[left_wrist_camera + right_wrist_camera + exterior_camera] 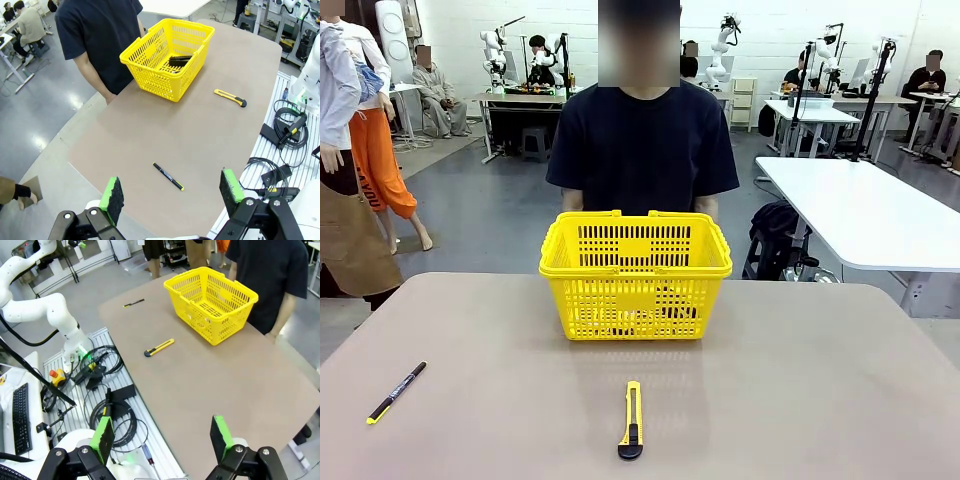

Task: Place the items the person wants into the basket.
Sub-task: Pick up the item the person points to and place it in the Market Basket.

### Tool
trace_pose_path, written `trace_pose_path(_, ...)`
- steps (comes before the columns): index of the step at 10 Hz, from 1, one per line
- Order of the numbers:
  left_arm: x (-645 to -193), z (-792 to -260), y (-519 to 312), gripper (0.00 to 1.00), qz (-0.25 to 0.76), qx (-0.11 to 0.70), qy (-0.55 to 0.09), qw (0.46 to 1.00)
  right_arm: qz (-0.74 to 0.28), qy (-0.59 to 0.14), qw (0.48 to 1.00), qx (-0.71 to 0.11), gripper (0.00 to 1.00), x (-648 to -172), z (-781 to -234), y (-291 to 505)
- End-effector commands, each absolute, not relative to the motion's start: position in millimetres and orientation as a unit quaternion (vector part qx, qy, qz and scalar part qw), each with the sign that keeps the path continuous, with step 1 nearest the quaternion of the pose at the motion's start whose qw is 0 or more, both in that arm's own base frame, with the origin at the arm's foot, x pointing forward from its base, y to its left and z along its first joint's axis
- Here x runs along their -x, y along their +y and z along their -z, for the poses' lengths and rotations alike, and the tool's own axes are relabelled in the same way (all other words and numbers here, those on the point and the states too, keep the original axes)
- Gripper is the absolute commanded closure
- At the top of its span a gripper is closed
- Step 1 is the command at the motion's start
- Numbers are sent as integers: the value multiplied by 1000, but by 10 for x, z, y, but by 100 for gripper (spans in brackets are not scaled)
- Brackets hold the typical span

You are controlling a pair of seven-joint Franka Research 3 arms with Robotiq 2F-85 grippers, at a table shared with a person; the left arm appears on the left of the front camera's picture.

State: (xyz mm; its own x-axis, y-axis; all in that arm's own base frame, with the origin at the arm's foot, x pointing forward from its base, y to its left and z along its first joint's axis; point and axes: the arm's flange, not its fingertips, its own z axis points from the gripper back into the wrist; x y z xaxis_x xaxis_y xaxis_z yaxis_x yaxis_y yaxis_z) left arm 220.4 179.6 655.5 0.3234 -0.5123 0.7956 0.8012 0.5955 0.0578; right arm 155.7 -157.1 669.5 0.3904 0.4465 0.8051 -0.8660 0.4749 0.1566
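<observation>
**Both grippers wide and empty, basket at the far edge**

Above the table's near corners, both of my grippers hang with nothing in them. From the left wrist camera I see the left gripper (171,192) with its green pads (113,196) spread wide apart, high over the brown table (210,110). From the right wrist camera the right gripper (162,437) stands just as wide, off the table's edge over the cable tray.

Below the left gripper, near that side's edge, lies a slim black pen with a yellow tip (168,176), well apart from everything else. Farther out, near the middle of my side of the table, a yellow-and-black utility knife (632,420) lies flat, its black end toward me.

Beyond the knife, the yellow basket (635,275) sits upright at the far edge, handles folded down on its rim. Through the left wrist camera I can make out a long black stapler (179,60) lying inside it; I cannot tell what else is in there.

Right behind the basket stands the person in a dark navy T-shirt (642,140), arms down at their sides.
</observation>
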Motion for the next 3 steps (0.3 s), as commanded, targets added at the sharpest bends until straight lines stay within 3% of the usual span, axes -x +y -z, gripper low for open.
trace_pose_path(1,-2202,-6555,1799,0,417,180,-413,789,-430,-362,769,-304,0,-1578,-6709,-1588)
trace_pose_path(3,-2202,-6555,1799,0,417,180,-413,789,-430,-362,769,-304,0,-1578,-6709,-1588)
